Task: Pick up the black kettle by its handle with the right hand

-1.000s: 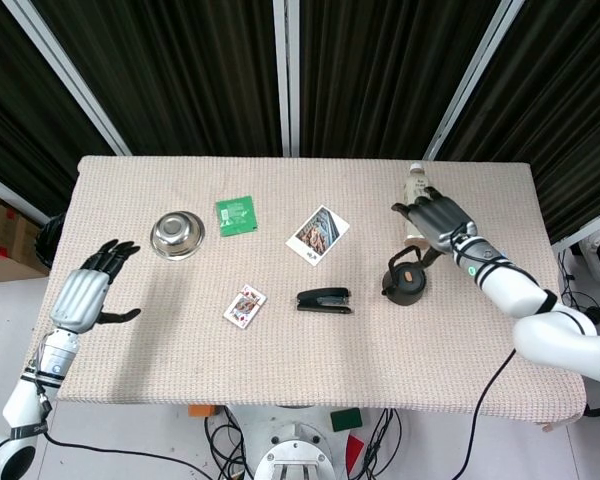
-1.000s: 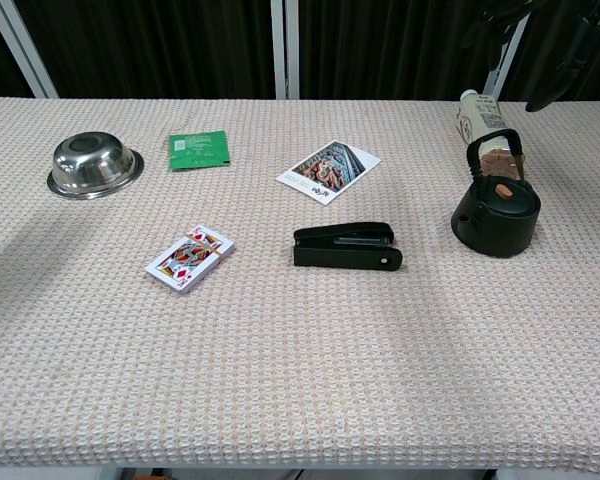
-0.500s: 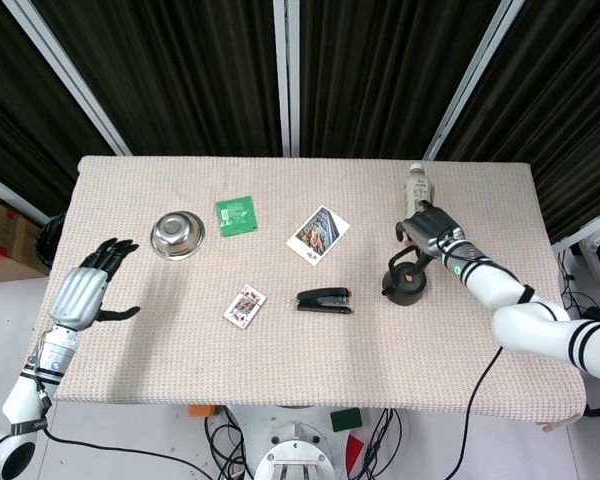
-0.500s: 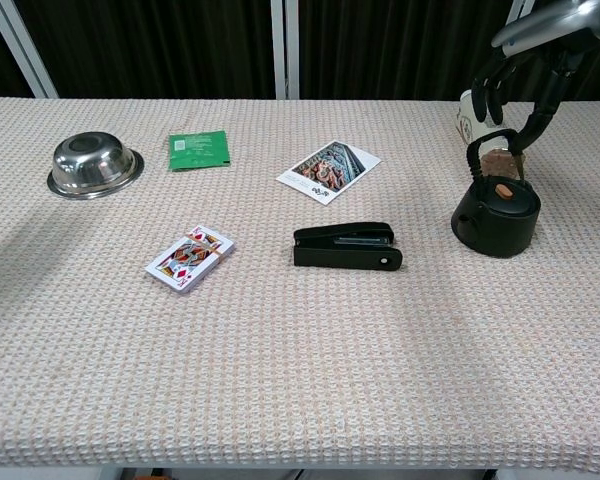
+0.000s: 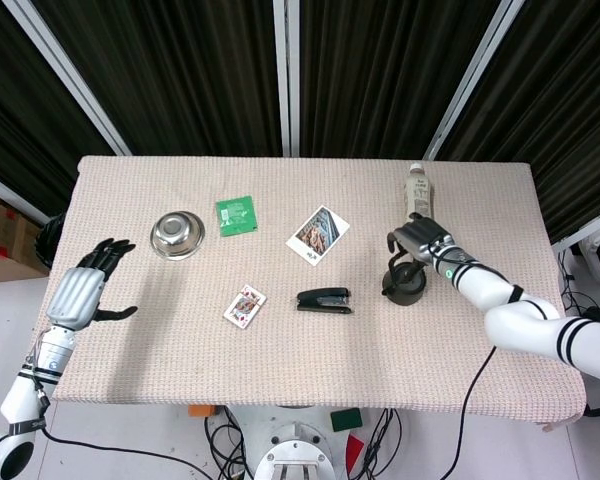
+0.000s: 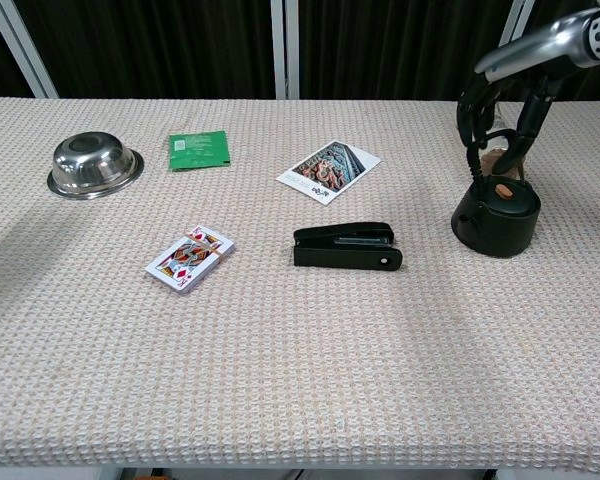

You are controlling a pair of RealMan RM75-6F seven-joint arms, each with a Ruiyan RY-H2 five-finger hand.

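The black kettle (image 5: 405,284) (image 6: 496,216) stands on the table's right side, its arched handle upright. My right hand (image 5: 418,240) (image 6: 500,105) is directly over it, with the fingers curved down one side of the handle's top and the thumb down the other. The handle's top is hidden by the hand, so I cannot tell whether the hand grips it. The kettle's base rests on the cloth. My left hand (image 5: 80,293) hovers over the table's left part, fingers spread and holding nothing; it shows only in the head view.
A white bottle (image 5: 416,186) lies just behind the kettle. A black stapler (image 5: 324,300) lies to the kettle's left. Further left are playing cards (image 5: 244,305), a photo card (image 5: 317,235), a green packet (image 5: 235,215) and a steel bowl (image 5: 176,234).
My right hand has come down from above the bottle towards the kettle, and its fingers have curled over the handle's top. The kettle has not moved. The left hand is almost still.
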